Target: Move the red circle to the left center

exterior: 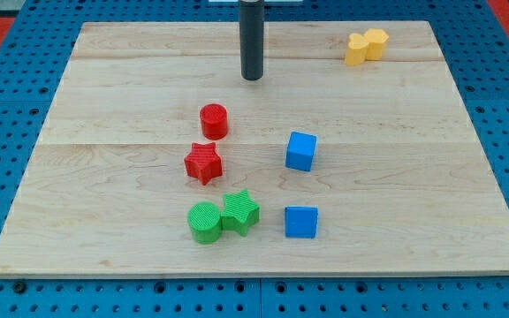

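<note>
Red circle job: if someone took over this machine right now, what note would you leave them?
My tip: free, touching no block, above and right of the red circle in the view.
Red circle: near the board's middle, just above the red star, apart from it.
Done: nothing visible; the circle is not at the left center.
Left: bring the tip to the circle's right side and push it leftward, avoiding the star.

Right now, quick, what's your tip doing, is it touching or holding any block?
My tip: holding nothing, touching no block; it sits toward the view's top, above and slightly right of the red circle, with bare board between.
</note>
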Robot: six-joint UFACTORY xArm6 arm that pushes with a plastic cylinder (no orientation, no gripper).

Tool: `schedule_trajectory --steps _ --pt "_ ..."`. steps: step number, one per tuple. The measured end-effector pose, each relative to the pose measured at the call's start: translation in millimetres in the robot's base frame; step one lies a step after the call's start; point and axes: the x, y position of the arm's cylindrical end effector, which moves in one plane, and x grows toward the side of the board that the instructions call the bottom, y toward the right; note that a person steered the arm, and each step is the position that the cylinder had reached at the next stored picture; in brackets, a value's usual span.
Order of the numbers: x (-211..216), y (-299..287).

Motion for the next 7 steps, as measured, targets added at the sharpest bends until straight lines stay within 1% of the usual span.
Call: schedule_trajectory --steps 6,7 --pt "0.0 -46.9" --pt "4.5 -47.9"
